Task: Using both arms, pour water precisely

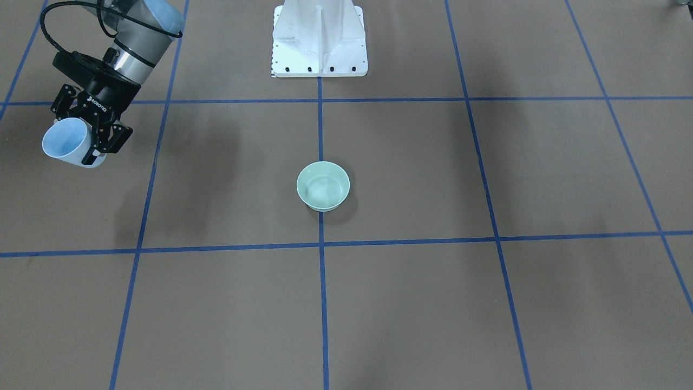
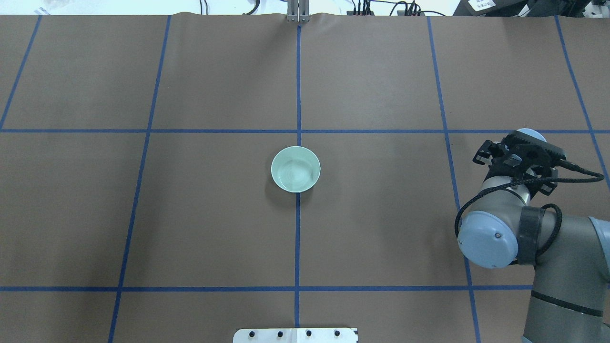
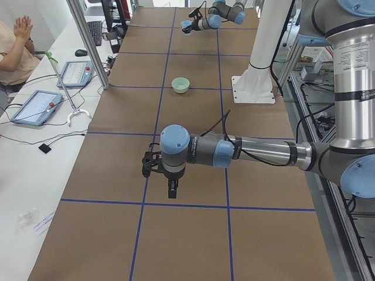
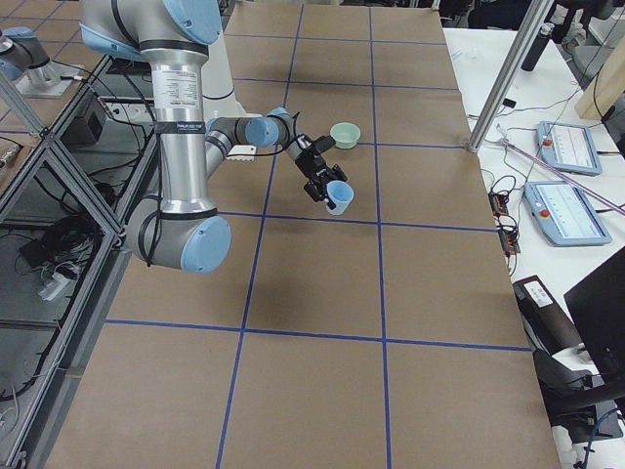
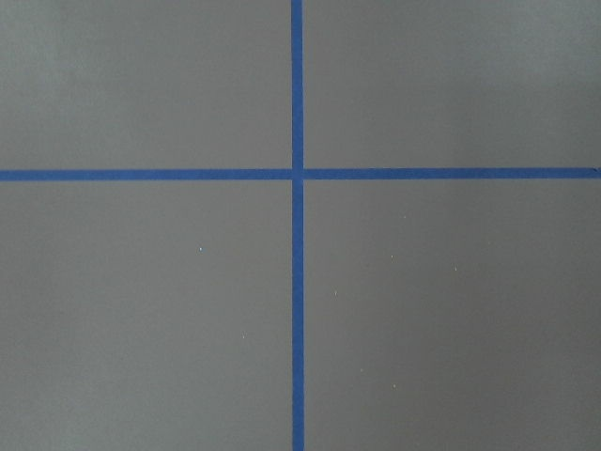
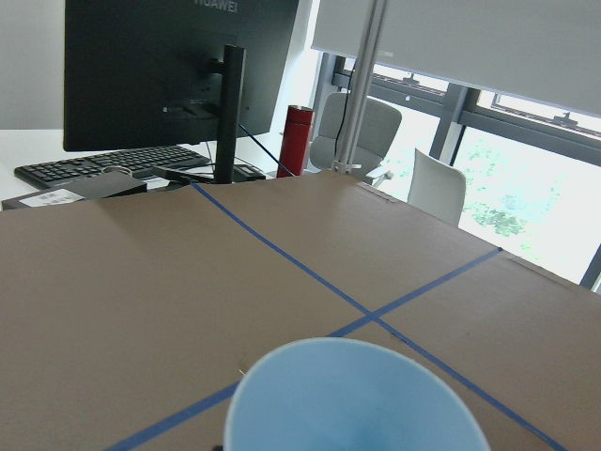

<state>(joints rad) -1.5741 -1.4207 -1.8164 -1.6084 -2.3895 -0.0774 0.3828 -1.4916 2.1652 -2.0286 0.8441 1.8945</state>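
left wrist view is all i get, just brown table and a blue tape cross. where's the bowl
Observer: The pale green bowl sits in the middle of the table, on the centre tape line, in front of the white pedestal.
Operator: who has the cup
Observer: The right gripper is shut on a light blue cup, held above the table on the robot's right, well apart from the bowl.
Operator: and my left gripper
Observer: The left gripper points down over the table's end on the robot's left, with nothing visible in it. I cannot tell whether it is open or shut.
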